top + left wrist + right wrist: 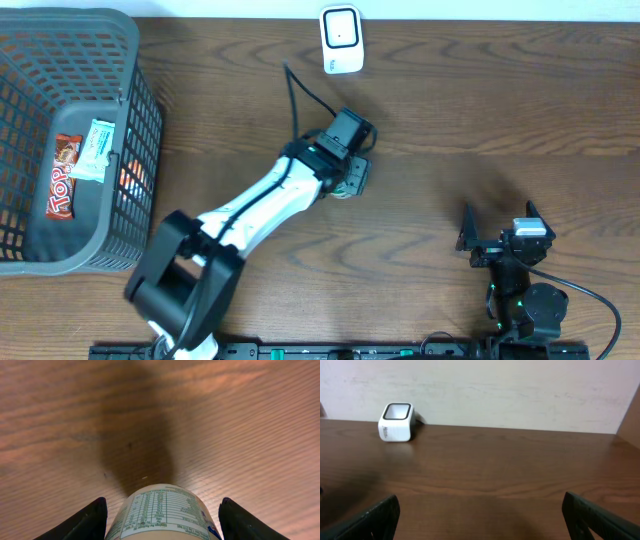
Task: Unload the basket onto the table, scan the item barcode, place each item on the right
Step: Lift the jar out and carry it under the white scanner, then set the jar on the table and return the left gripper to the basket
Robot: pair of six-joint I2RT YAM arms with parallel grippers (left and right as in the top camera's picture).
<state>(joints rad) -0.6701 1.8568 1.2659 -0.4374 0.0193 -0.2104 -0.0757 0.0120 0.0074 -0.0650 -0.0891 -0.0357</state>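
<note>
The item (pixel 165 512) is a rounded cream container with a green nutrition table on its label. My left gripper (pixel 162 505) is shut on it, a black finger (pixel 87 522) on each side, and holds it above the wooden table, where its shadow falls. From overhead the item (pixel 352 180) shows at the end of the white left arm, below the white scanner (pixel 341 38) at the table's far edge. No barcode shows in any view. My right gripper (pixel 498 228) stands open with nothing in it at the front right; its view shows the scanner (pixel 396 422) at the far left.
A grey mesh basket (pixel 130 60) fills the left end of the table, with a red Tops bar (pixel 62 176) and a white-green packet (pixel 95 150) inside. A black cable (pixel 300 95) runs from the left wrist toward the back. A pale wall (pixel 520 390) backs the table.
</note>
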